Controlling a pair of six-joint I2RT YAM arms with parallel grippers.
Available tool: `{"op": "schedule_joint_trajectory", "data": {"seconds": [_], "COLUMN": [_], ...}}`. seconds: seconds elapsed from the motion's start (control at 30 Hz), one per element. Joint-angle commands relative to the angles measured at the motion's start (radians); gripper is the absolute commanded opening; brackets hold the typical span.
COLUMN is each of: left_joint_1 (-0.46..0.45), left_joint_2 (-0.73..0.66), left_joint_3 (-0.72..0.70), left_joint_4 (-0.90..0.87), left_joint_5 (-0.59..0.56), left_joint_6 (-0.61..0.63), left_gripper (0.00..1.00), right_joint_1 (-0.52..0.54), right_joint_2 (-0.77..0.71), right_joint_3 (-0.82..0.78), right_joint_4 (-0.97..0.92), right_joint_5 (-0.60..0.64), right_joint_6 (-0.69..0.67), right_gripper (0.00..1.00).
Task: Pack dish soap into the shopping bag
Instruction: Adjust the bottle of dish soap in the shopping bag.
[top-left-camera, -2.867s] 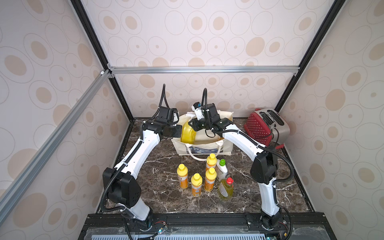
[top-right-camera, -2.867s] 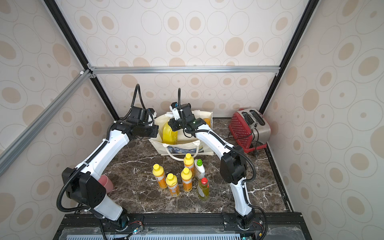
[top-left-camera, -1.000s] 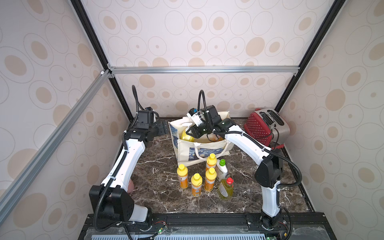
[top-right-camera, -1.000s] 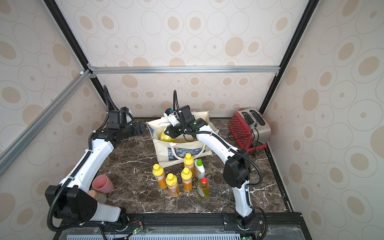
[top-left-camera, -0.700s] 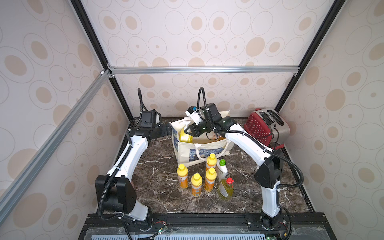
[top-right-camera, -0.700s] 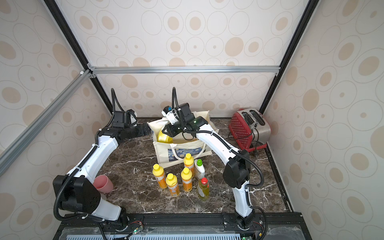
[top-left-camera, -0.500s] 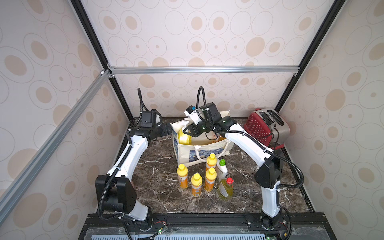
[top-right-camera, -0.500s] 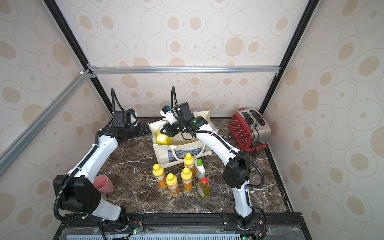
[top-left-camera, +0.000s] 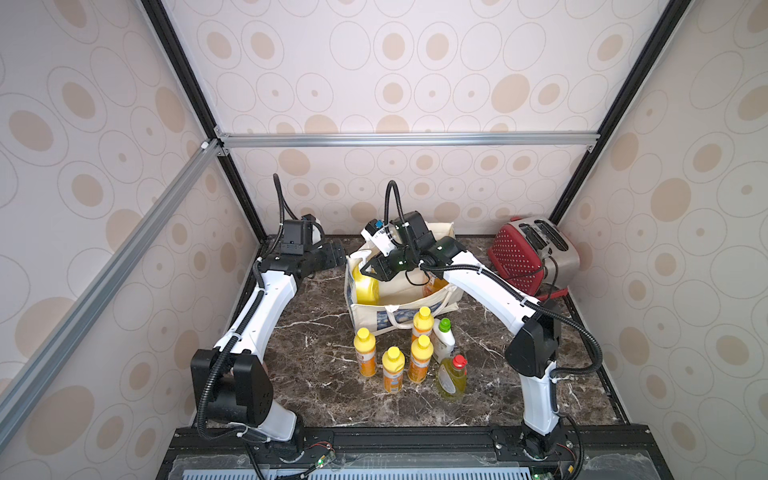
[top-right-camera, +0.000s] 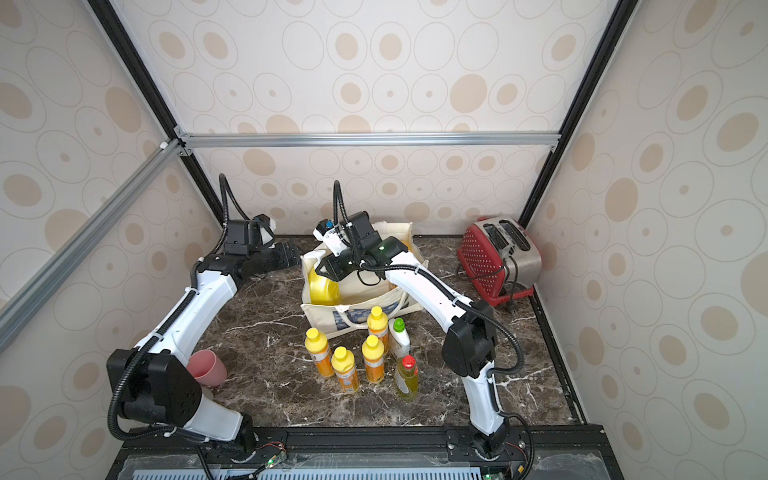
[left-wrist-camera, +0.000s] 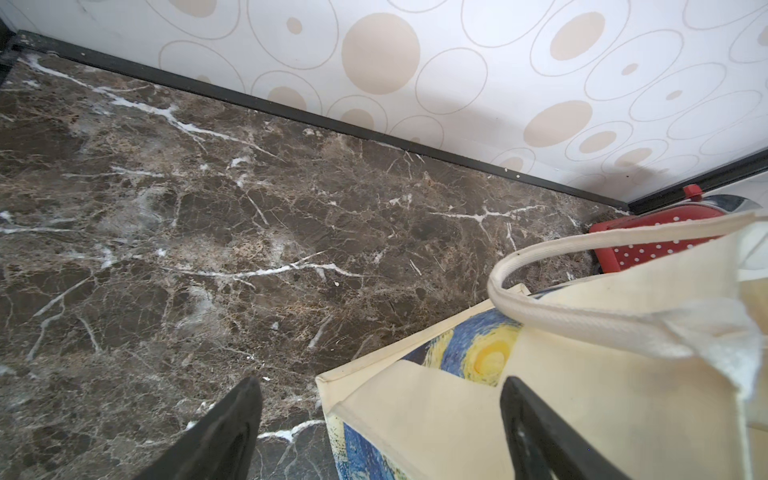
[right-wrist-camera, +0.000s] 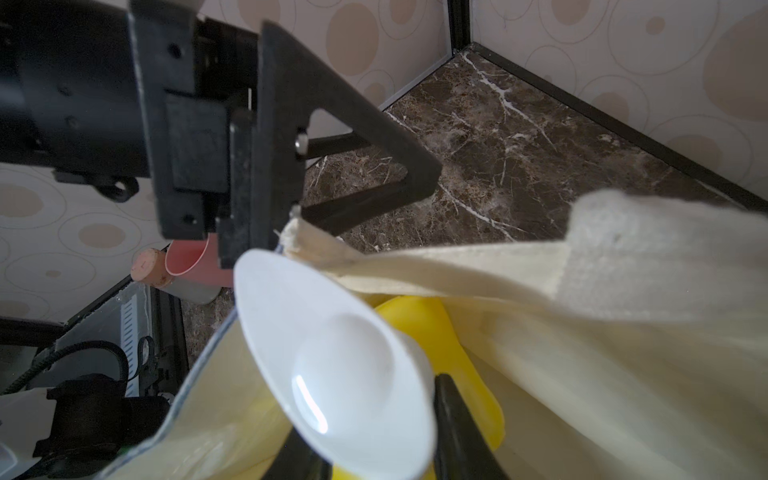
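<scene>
The shopping bag (top-left-camera: 374, 318) (top-right-camera: 328, 318) stands open at the back middle of the marble floor. Inside its left end stands the big yellow dish soap bottle (top-left-camera: 365, 286) (top-right-camera: 322, 289) (right-wrist-camera: 432, 328). My right gripper (top-left-camera: 368, 270) (top-right-camera: 322, 270) (right-wrist-camera: 374, 428) is shut on its neck, under the white pump head (right-wrist-camera: 345, 365). An amber bottle (top-left-camera: 436, 284) shows at the bag's right end. My left gripper (top-left-camera: 336, 259) (top-right-camera: 293, 255) (left-wrist-camera: 379, 382) is open just left of the bag, its jaws wide over the bag's corner (left-wrist-camera: 602, 395). Several small orange bottles (top-left-camera: 392, 370), a white green-capped one (top-left-camera: 444, 336) and a yellow-green one (top-left-camera: 452, 376) stand in front.
A red toaster (top-left-camera: 532, 257) (top-right-camera: 498, 253) sits at the back right, its cord trailing forward. A pink cup (top-right-camera: 206, 368) (right-wrist-camera: 187, 262) lies by the left arm's base. Walls close in on three sides.
My left gripper has let go of the bag's rim, drawn back to the left, then edged back towards the bag's corner. My right gripper has stood the yellow bottle upright in the bag's left end.
</scene>
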Motion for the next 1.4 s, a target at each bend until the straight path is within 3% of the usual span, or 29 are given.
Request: {"op": "schedule_joint_trajectory", "data": {"seconds": [0.0, 0.17, 0.3, 0.43, 0.53, 0.73, 1.03, 1.17, 1.37], "left_joint_1": [-0.005, -0.005, -0.011, -0.108, -0.191, -0.237, -0.275, -0.276, -0.275], "left_joint_2": [-0.002, -0.064, -0.209, -0.322, -0.333, -0.261, -0.220, -0.211, -0.166], "left_joint_3": [0.008, 0.095, 0.086, 0.025, -0.004, -0.008, -0.016, -0.019, 0.089], "left_joint_4": [0.020, -0.191, -0.305, -0.326, -0.325, -0.317, -0.338, -0.295, -0.256], "left_joint_5": [0.023, -0.056, -0.058, -0.061, -0.043, -0.058, -0.076, -0.026, -0.024], "left_joint_6": [-0.021, 0.029, 0.009, -0.027, -0.050, -0.063, -0.041, -0.037, -0.002], "left_gripper": [0.88, 0.84, 0.78, 0.77, 0.77, 0.71, 0.29, 0.03, 0.00], "right_joint_1": [0.030, 0.028, 0.024, 0.015, 0.011, 0.005, 0.005, 0.004, 0.005], "right_joint_2": [-0.035, -0.048, -0.062, -0.062, -0.059, -0.068, -0.087, -0.089, -0.101], "right_joint_3": [0.008, 0.013, 0.003, -0.002, -0.002, -0.022, -0.049, -0.046, -0.046], "right_joint_4": [0.112, 0.115, 0.140, 0.163, 0.164, 0.182, 0.194, 0.196, 0.195], "right_joint_5": [-0.042, -0.012, -0.011, -0.035, -0.045, -0.056, -0.050, -0.052, -0.063], "right_joint_6": [0.004, -0.012, -0.007, 0.009, 0.013, 0.026, 0.024, 0.026, 0.035], "right_gripper": [0.01, 0.00, 0.00, 0.00, 0.00, 0.00, 0.00, 0.00, 0.00]}}
